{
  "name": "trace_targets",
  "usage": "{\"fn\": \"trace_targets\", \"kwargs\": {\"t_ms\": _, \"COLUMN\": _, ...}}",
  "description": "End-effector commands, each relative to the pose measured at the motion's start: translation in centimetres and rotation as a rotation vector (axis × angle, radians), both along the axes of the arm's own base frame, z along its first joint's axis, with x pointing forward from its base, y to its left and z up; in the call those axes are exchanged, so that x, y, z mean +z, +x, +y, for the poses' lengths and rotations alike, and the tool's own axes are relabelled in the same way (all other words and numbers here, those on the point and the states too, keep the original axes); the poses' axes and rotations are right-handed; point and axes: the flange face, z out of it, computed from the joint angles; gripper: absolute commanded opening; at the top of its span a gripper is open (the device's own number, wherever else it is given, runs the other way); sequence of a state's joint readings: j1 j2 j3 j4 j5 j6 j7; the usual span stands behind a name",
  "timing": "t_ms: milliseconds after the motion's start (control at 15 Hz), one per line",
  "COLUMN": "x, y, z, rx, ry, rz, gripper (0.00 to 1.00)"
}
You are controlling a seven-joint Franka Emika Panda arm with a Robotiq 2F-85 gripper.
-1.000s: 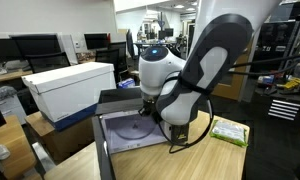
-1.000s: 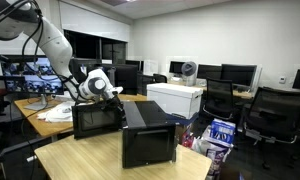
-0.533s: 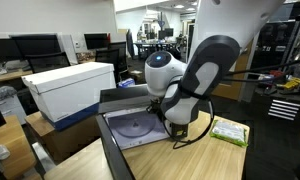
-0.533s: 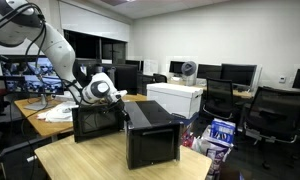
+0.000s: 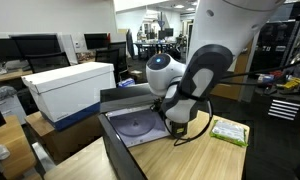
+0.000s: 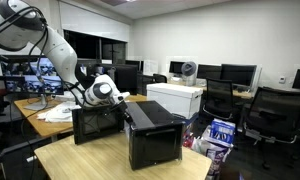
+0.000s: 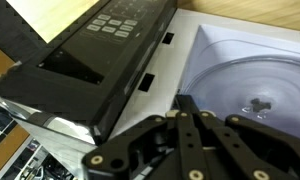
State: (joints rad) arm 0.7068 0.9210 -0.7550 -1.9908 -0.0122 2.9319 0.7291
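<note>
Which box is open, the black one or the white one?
The black microwave: its door is open, showing the glass plate. The white box is lidded.

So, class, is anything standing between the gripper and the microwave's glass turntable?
Nothing visible does. In the wrist view the gripper sits right by the rim of the glass turntable, with the microwave's white front frame beside it. The door hangs open to one side.

Microwave (image 7: 90, 70) black glossy shell, glossy white interior; turntable (image 7: 258, 92) clear glass; table (image 5: 195, 160) pale wood.
</note>
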Motion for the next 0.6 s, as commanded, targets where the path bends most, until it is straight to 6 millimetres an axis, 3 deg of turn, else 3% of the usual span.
{"fn": "trace_targets", "kwargs": {"t_ms": 0, "x": 0.85, "y": 1.44, "z": -2.67, "rx": -0.031, "ry": -0.055, "rz": -0.034, "gripper": 0.00}}
{"fn": "trace_targets", "kwargs": {"t_ms": 533, "x": 0.64, "y": 1.79, "z": -3.54, "rx": -0.049, "ry": -0.074, "rz": -0.036, "gripper": 0.00}}
